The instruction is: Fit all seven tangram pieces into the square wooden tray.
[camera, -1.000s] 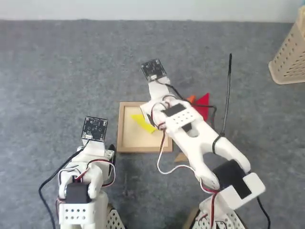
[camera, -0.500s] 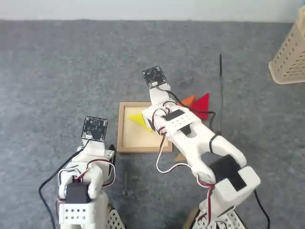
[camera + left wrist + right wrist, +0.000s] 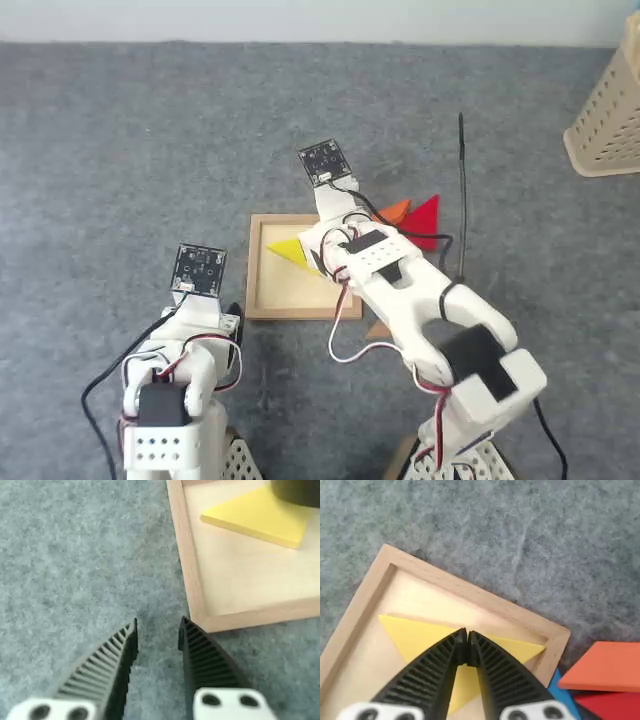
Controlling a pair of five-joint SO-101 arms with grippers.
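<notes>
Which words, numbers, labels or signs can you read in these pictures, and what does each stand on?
No text can be read.
Left arm's camera board, right arm's camera board: tiny marks, too small to read.
Wooden tray, yellow triangle, orange piece, red triangle: no print.

No word, number or sign can be read on anything here. The left arm's circuit board [image 3: 198,270] and the right arm's circuit board [image 3: 325,160] are small dark squares with tiny pale marks, too small to make out. The wooden tray [image 3: 192,580] and the yellow piece [image 3: 260,515] lying in it show plain, unmarked faces.
</notes>
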